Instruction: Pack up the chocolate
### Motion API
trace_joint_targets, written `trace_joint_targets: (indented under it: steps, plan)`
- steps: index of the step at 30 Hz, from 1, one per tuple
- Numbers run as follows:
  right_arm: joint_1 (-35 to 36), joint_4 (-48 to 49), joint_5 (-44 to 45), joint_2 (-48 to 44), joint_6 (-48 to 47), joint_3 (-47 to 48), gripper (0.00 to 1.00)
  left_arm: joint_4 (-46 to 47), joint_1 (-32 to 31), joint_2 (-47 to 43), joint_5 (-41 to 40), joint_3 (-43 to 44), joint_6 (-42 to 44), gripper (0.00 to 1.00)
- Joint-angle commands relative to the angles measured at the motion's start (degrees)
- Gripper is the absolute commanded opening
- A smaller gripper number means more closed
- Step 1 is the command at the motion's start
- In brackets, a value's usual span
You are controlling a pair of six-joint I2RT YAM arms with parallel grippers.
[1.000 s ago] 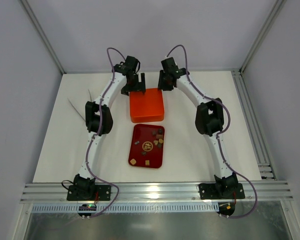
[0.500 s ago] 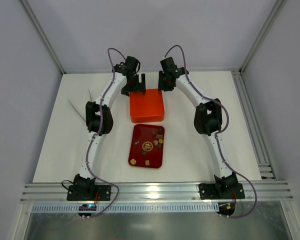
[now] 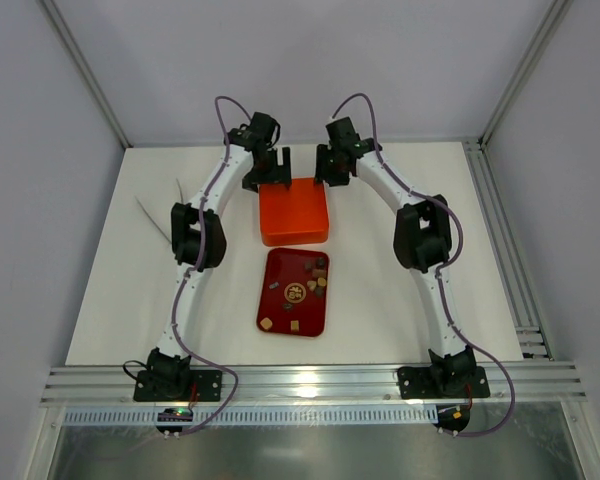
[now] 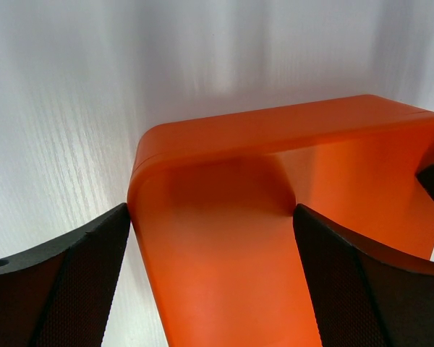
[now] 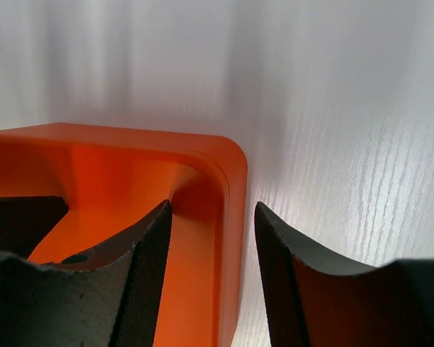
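Straddling far corners of the orange box [image 3: 293, 215], left gripper [image 4: 211, 217] and right gripper [image 5: 211, 210] stand apart. Chocolate pieces [image 3: 296, 293] lie on the dark red tray [image 3: 278, 303] at the centre of the table [image 3: 130, 300]. They are light, probably brittle, and best pinched across opposite sides.

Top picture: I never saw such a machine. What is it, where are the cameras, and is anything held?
It is a robot: two white arms bolted at the near edge of a table. One camera looks down from above; the close pictures come from a camera on each wrist. On it lie an orange box and a dark red tray with small chocolate pieces. The left gripper and the right gripper each stand open at a far corner of the box. Nothing is held.
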Motion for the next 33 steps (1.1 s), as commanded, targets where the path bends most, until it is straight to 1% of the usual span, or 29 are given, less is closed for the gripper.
trace_joint_targets:
  steps: [1, 2, 4, 5, 7, 8, 9, 14, 15, 17, 18, 19, 20, 21, 22, 23, 24, 25, 26, 27, 28, 29, 30, 32, 33]
  plan:
    - [0.01, -3.73, 0.50, -1.18, -1.81, -2.93, 0.52, -4.51, 0.01, 1.49, -1.79, -2.07, 2.15, 0.91]
    - [-0.08, -1.63, 0.68, -2.84, -1.90, -3.11, 0.53, -3.62, 0.10, 0.18, -1.87, -3.21, 1.98, 0.91]
    - [-0.43, 1.88, 0.85, -4.43, -2.33, -3.81, 0.57, -1.43, 0.45, -1.76, -1.44, -4.01, 1.89, 0.91]
    - [-0.78, 3.12, 1.03, -6.27, -2.34, -4.08, 0.59, 1.37, 0.62, -4.03, -1.43, -4.97, 1.80, 0.91]
    - [-1.57, 6.46, 0.68, -7.95, -2.16, -4.78, 0.59, 5.06, 1.41, -6.15, -1.43, -5.50, 1.27, 0.92]
    - [-1.84, 7.52, 0.42, -9.61, -2.07, -5.04, 0.59, 6.13, 1.68, -8.33, 0.22, -5.51, 1.01, 0.92]
    - [-2.10, 8.49, 0.50, -10.67, -1.99, -5.39, 0.60, 7.19, 1.94, -9.31, 0.24, -5.51, 0.83, 0.93]
    - [-2.81, 14.47, 2.08, -18.13, -2.25, -10.92, 0.66, 10.71, 3.18, -16.08, 0.68, -6.12, 0.66, 0.93]
    - [-2.98, 15.26, 2.35, -19.63, -2.25, -12.33, 0.70, 11.24, 3.26, -17.66, 0.76, -6.90, 0.66, 0.93]
    - [-2.98, 17.45, 2.44, -24.64, -2.25, -17.07, 0.72, 11.94, 3.26, -22.31, 1.11, -11.20, 0.40, 0.93]
    - [-3.07, 18.25, 2.44, -26.39, -1.90, -20.48, 0.75, 12.38, 3.18, -23.90, 1.38, -13.13, 0.22, 0.93]
    - [-3.07, 19.30, 2.44, -28.33, -1.72, -22.08, 0.77, 12.73, 3.18, -27.57, 1.29, -17.07, -0.13, 0.93]
    - [-2.99, 19.83, 2.44, -31.91, -1.55, -23.84, 0.78, 13.17, 3.18, -29.43, 1.38, -19.72, -0.74, 0.93]
    - [-3.07, 20.18, 2.44, -34.12, -0.94, -27.42, 0.82, 14.04, 3.09, -31.28, 1.73, -22.09, -0.92, 0.93]
    - [-3.07, 20.97, 2.44, -37.97, -0.67, -29.20, 0.87, 14.75, 3.00, -35.82, 1.56, -27.86, -1.10, 0.93]
    - [-2.99, 21.41, 2.44, -40.27, -0.58, -31.04, 0.87, 15.45, 2.65, -37.87, 1.38, -30.70, -1.54, 0.93]
    - [-3.07, 21.85, 2.44, -42.30, -0.32, -35.06, 0.92, 16.24, 2.47, -40.41, 1.29, -33.34, -1.54, 0.93]
    - [-3.07, 22.55, 4.44, -46.58, -0.14, -37.02, 0.94, 17.29, 2.30, -44.61, 0.86, -38.76, -1.63, 0.93]
    - [-3.07, 22.91, 4.63, -48.80, -0.05, -39.21, 0.95, 17.57, 2.04, -47.09, 0.50, -40.99, -1.80, 0.93]
    - [-3.07, 23.78, 4.81, -50.91, 0.04, -43.93, 1.00, 18.00, 1.86, -49.20, 0.41, -43.80, -2.24, 0.93]
    - [-3.07, 24.92, 5.33, -53.46, 0.04, -46.16, 1.00, 18.62, 1.68, -51.23, 0.50, -46.00, -2.33, 0.93]
    - [-3.07, 25.28, 6.12, -57.57, -0.05, -48.44, 1.00, 19.06, 1.51, -55.77, 0.33, -50.55, -2.42, 0.93]
    - [-3.07, 25.46, 6.56, -59.79, 0.04, -52.38, 1.00, 19.41, 1.07, -57.73, 0.06, -52.68, -2.68, 0.93]
    - [-3.07, 25.37, 7.70, -63.57, -0.05, -56.09, 1.00, 20.11, 0.63, -62.13, 0.15, -56.72, -3.21, 0.93]
    - [-3.16, 24.68, 8.14, -67.42, 0.04, -59.24, 1.00, 20.38, 0.28, -66.06, -0.02, -60.23, -3.04, 0.93]
